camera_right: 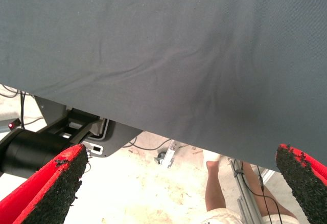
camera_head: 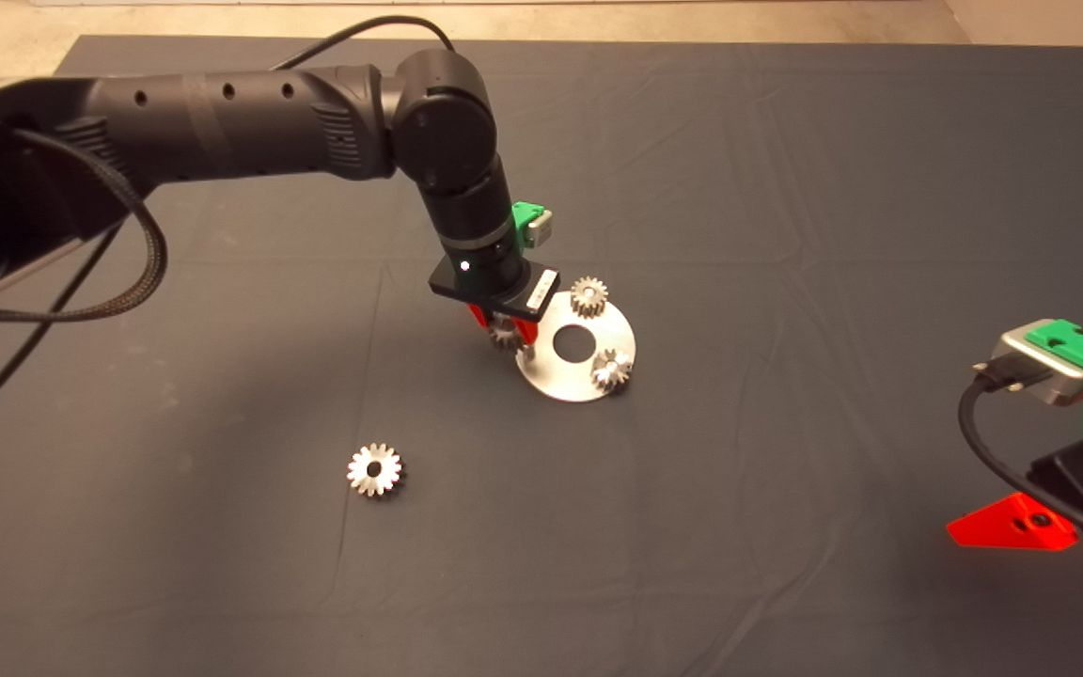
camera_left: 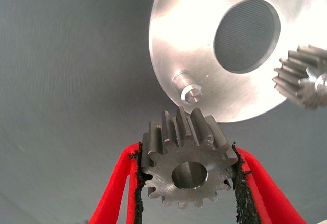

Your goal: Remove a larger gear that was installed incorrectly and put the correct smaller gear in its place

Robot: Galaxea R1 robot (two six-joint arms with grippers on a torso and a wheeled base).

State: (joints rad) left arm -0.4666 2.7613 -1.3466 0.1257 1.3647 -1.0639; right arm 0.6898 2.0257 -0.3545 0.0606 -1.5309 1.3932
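Note:
My left gripper [camera_head: 506, 333] hangs at the near-left edge of the round silver plate [camera_head: 572, 382]. It is shut on the smaller gear [camera_left: 186, 172], a dull grey toothed wheel pinched between the two black pads [camera_left: 138, 183]. Just beyond the gear, a bare short peg [camera_left: 190, 91] stands on the plate [camera_left: 199, 35]. The gear is close to the peg, not on it. The larger gear [camera_head: 375, 469], bright silver with a wide hole, lies flat on the mat to the near left. My right gripper [camera_head: 1012, 528] waits open at the lower right edge.
Two more small grey gears sit on the plate, one at its far edge [camera_head: 588, 296] and one at its near right [camera_head: 611, 369]. The plate has a wide centre hole [camera_head: 572, 343]. A person's leg [camera_right: 214, 183] shows beyond the mat's edge in the right wrist view.

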